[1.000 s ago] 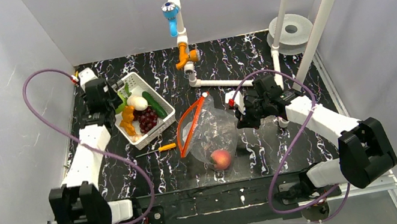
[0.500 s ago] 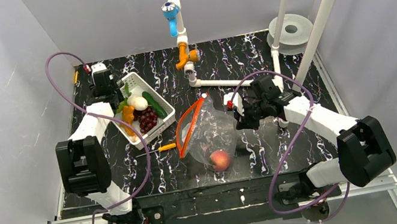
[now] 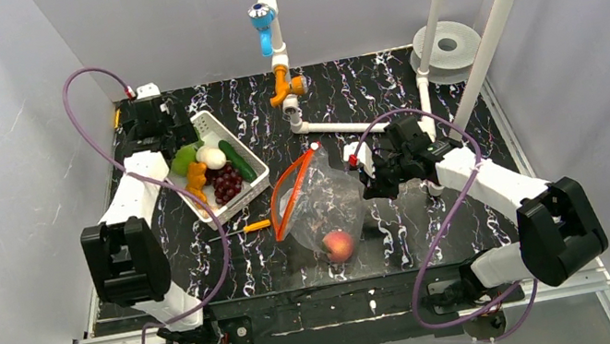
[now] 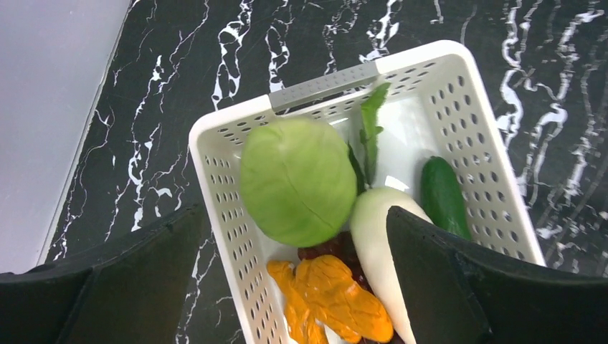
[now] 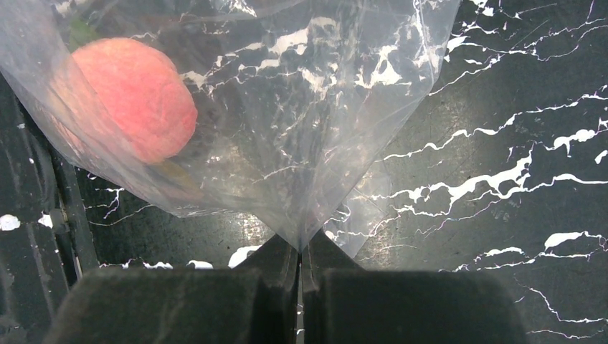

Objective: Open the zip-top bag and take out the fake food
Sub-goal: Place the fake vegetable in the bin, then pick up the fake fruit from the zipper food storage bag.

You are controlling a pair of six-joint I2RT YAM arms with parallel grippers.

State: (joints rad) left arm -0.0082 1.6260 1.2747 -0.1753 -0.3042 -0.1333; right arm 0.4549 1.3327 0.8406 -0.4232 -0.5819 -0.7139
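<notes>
The clear zip-top bag (image 3: 327,189) lies mid-table, its orange-red zip strip (image 3: 290,195) gaping open toward the left. A pink-red peach (image 3: 339,245) sits inside it near the front. My right gripper (image 3: 367,173) is shut on the bag's right side; the right wrist view shows the film (image 5: 308,107) pinched at the right gripper (image 5: 301,247), with the peach (image 5: 133,100) beyond it. My left gripper (image 4: 294,215) hangs open over the white basket (image 4: 215,215). Below it lie the green round vegetable (image 4: 297,179), white piece (image 4: 376,244), cucumber (image 4: 443,197) and orange piece (image 4: 337,297).
The white basket (image 3: 240,200) stands at the left with the grape bunch (image 3: 226,183) in it. An orange-handled tool (image 3: 250,228) lies between basket and bag. White piping with an orange valve (image 3: 288,91) runs along the back, and a white reel (image 3: 446,44) sits at the back right.
My left gripper has opened and let go of the green round vegetable, which now lies in the basket. The left arm shifted toward the far left corner. The right arm has stayed put.
</notes>
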